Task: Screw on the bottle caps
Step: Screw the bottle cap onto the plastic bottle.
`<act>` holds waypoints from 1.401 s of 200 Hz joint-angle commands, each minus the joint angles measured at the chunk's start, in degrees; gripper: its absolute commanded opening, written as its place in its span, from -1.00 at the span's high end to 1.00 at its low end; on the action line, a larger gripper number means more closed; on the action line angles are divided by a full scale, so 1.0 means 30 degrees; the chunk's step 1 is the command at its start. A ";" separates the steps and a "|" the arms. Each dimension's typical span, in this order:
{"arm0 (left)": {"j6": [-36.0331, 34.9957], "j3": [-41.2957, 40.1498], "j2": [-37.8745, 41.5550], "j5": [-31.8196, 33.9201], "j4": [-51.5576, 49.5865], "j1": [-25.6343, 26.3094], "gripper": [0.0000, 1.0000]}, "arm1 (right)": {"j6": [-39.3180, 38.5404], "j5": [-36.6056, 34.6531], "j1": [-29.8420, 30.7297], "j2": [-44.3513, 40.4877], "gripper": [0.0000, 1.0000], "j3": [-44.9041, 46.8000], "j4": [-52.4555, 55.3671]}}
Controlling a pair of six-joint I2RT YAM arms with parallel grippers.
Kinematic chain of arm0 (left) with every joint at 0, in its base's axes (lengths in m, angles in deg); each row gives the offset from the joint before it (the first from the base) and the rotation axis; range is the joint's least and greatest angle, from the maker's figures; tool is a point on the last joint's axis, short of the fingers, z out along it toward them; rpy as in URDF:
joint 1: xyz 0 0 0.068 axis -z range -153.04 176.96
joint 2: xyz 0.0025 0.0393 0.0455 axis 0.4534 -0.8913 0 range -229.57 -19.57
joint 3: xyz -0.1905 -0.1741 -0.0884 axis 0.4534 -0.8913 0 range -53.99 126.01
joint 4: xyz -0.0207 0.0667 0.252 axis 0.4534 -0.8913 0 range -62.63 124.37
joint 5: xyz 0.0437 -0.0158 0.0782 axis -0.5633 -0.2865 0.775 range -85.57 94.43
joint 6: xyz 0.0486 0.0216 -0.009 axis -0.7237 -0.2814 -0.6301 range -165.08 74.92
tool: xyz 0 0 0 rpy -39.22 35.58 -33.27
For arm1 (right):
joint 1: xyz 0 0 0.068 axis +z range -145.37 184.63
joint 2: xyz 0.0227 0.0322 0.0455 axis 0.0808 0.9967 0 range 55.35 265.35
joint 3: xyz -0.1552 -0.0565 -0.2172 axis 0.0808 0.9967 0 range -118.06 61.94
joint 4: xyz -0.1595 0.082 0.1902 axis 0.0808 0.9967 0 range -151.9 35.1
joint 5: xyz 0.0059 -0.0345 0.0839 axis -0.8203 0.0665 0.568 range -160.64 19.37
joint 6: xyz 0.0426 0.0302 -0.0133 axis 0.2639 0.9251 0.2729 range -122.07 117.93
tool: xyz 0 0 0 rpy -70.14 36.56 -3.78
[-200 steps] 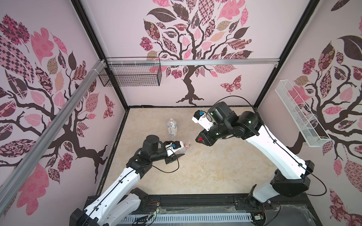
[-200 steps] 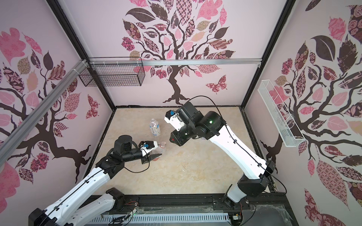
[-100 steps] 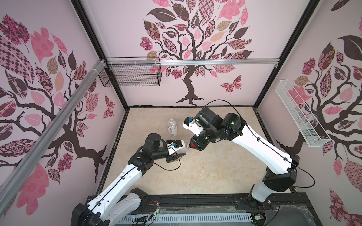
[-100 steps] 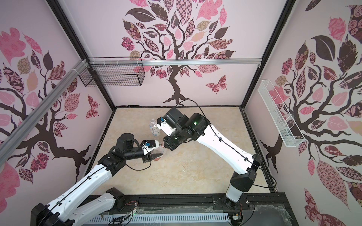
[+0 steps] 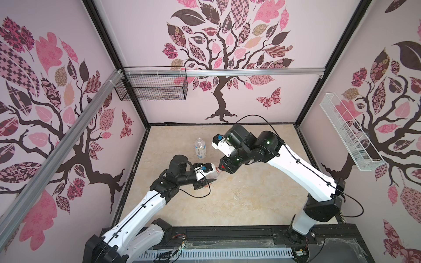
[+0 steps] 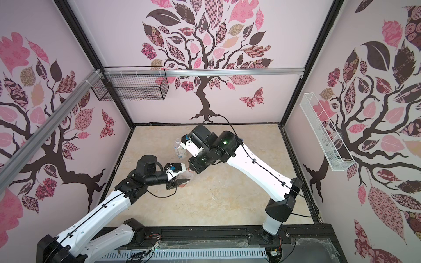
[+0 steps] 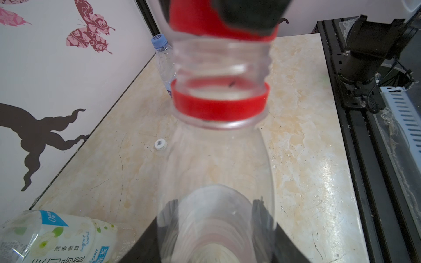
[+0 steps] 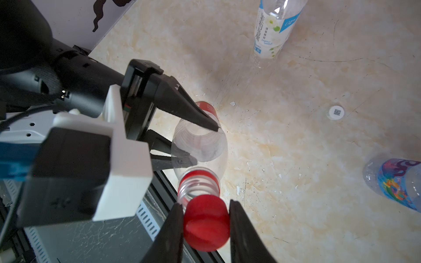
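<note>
On the left, our left claw is clamped on the shoulder of the red-labelled bottle, holding it tilted with its neck pointing right. The neck threads show bare, so we judge the cap is only just being seated. At the mouth sits the red cap, pinched in our right claw. To do this well, we should square the cap to the neck before turning, press lightly, and hold the thin bottle firm without crushing it. Farther right, the white cap lies on the counter.
</note>
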 commanded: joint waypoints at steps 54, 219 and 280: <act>0.0150 0.0310 0.0298 -0.0173 0.0634 0.0166 -0.06 | 0.0497 -0.0703 0.0364 0.0641 0.39 0.0156 -0.0154; -0.0332 -0.0270 0.1365 -0.0643 0.0827 0.0511 -0.06 | 0.0602 0.2838 -0.1120 0.0292 0.35 0.1171 -0.1107; -0.0207 -0.0122 0.1157 -0.0760 0.1100 0.0581 -0.05 | 0.0750 0.2968 -0.1750 -0.0049 0.34 0.2035 -0.1576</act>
